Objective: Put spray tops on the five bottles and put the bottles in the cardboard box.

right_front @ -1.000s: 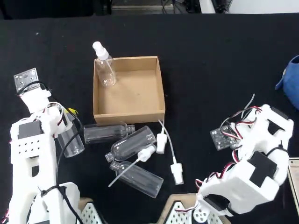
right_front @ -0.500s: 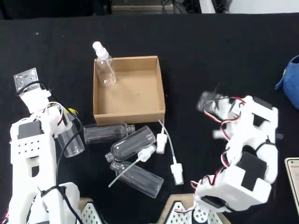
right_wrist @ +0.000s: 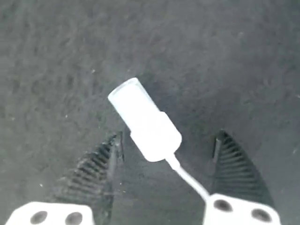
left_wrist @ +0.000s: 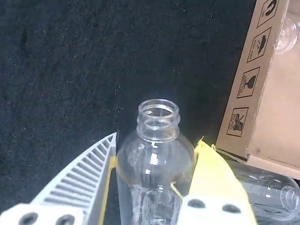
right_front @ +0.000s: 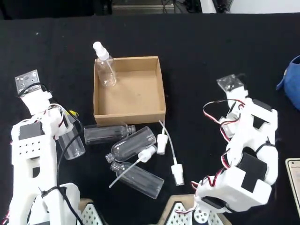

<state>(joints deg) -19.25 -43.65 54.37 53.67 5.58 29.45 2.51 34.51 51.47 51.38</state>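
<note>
Five bottles (right_front: pixel 108 133); five tops (right_front: pixel 161 142); one box (right_front: pixel 129 115)

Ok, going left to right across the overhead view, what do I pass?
The left gripper shut on an uncapped bottle → cardboard box → the loose spray top nearest the right arm → right arm → blue object at the edge. Other loose bottles and tops overlap the box's span.

Clear glossy plastic bottle (left_wrist: pixel 157 157), matt cardboard box (right_front: pixel 136 96)
</note>
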